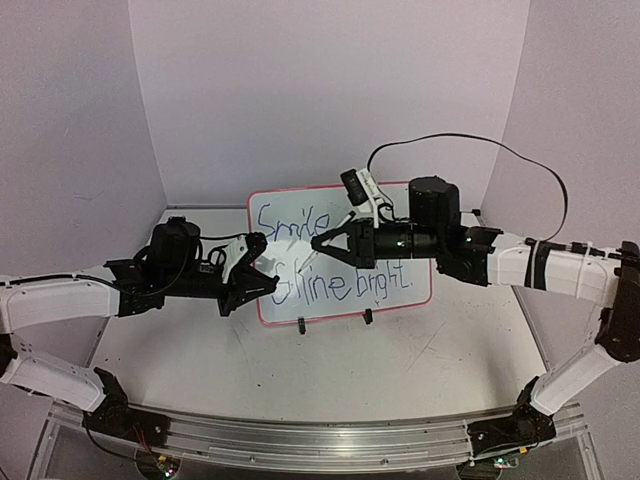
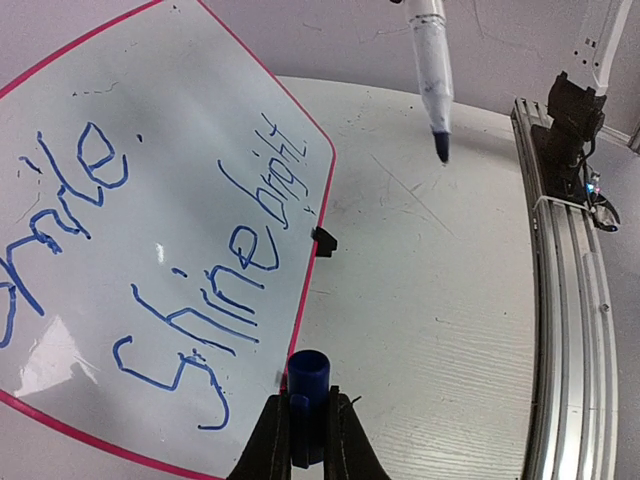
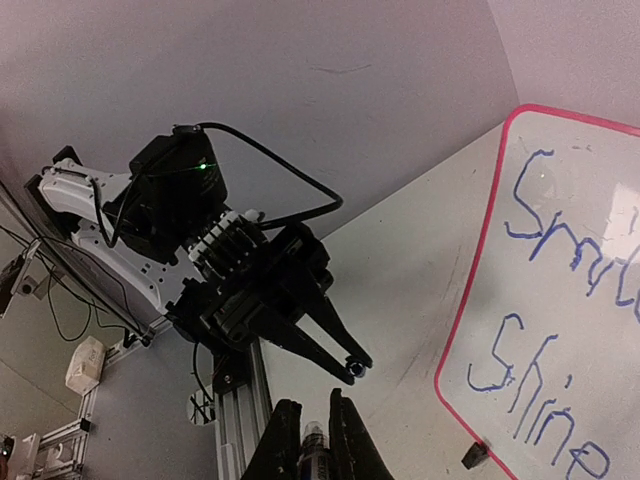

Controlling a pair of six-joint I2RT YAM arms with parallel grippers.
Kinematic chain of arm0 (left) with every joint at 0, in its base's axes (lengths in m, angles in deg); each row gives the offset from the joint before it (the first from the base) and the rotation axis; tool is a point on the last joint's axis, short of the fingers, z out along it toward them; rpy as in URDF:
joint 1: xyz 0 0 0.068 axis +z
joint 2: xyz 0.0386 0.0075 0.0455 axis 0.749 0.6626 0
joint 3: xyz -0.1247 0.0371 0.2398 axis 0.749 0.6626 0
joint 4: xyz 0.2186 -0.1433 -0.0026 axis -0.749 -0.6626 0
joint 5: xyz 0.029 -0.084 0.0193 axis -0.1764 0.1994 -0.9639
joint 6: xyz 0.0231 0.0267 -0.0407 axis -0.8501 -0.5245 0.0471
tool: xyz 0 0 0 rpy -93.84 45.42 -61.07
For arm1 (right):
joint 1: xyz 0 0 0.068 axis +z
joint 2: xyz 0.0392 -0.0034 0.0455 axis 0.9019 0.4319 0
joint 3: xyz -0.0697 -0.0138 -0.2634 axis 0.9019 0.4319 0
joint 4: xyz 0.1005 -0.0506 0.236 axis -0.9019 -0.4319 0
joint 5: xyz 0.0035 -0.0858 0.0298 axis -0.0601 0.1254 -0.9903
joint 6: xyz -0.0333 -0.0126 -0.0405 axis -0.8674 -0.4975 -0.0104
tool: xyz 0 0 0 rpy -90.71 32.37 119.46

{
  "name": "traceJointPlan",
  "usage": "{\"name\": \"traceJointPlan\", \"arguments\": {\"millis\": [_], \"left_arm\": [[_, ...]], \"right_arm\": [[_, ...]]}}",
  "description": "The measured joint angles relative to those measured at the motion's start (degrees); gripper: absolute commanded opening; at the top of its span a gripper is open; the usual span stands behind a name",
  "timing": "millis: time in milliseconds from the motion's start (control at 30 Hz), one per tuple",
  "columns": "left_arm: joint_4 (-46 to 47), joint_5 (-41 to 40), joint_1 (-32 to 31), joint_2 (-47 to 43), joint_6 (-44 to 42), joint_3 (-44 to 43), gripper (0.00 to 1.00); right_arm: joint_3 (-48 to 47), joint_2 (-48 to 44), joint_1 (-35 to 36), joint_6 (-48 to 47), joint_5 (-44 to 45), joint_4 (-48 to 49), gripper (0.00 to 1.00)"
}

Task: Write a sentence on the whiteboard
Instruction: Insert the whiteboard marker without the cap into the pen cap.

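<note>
Left gripper (image 2: 305,402) pinches a cap (image 2: 308,372), right gripper (image 3: 313,410) clamps the marker (image 3: 312,445); whiteboard (image 2: 190,100) ahead looks light, slick, tippy: hold its frame (image 2: 331,172).

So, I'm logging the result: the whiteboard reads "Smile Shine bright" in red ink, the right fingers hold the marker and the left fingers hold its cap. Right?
No: the ink on the whiteboard is blue, not red, as the left wrist view shows; only its frame is red-pink. The right fingers do hold the marker, the left fingers its cap.
</note>
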Motion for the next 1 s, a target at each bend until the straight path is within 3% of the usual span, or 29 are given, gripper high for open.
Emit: {"name": "traceJointPlan", "arguments": {"millis": [367,1000], "left_arm": [[1.3,-0.4,0.0,1.3,-4.5,0.0,0.00],[0.6,-0.4,0.0,2.2,-5.6,0.0,0.00]], "right_arm": [[-7.2,10.6,4.1,1.0,4.5,-1.2,0.00],[-10.1,13.7,5.1,1.4,8.3,-3.2,0.00]]}}
